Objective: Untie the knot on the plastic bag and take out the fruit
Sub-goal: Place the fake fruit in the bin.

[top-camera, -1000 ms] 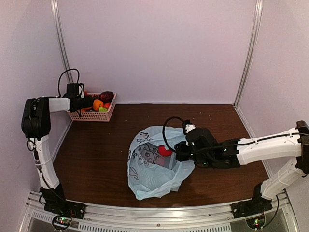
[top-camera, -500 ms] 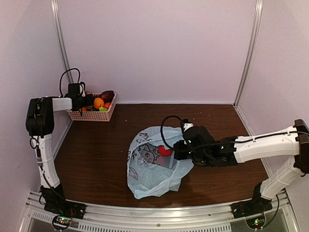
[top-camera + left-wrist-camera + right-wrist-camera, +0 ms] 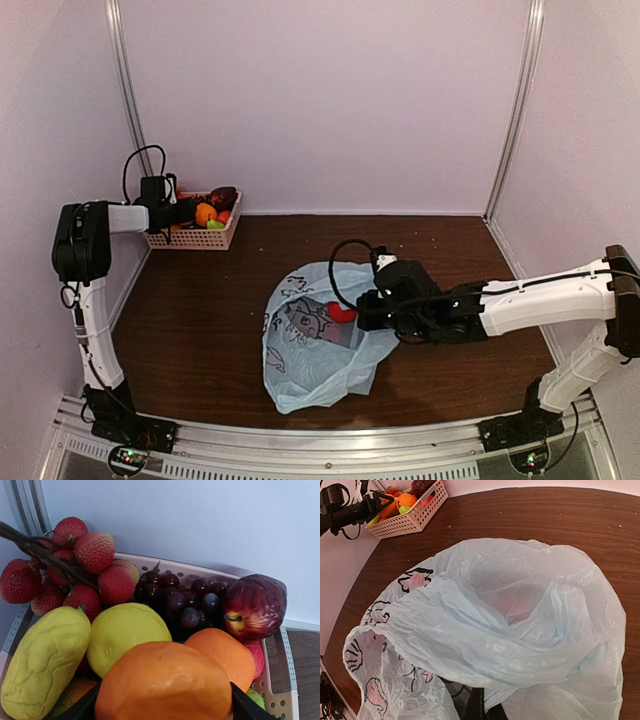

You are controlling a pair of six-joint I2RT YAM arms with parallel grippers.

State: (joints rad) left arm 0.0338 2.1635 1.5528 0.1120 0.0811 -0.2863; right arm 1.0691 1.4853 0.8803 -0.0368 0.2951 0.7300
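Pale lilac walls close in a dark brown wooden tabletop. At far left, our left gripper hangs over the pink lattice basket. Its fingers are set wide on either side of a smooth orange round toy fruit, which rests on the heap beneath them. We cannot tell whether they press it or have let go. Against a second ago that arm has barely shifted, so we judge this piece as good as delivered.

Ahead of our right gripper lies the thin, translucent light blue plastic bag, its mouth slack and open, with no knot in sight. A red round fruit sits inside, just beyond the fingertips. The right jaws are closed with film bunched over them, which we read as a pinch on the bag. That gripper has barely moved over the bag since the earlier view, still close to the red piece. We judge the untying done and at least one fruit left to extract.
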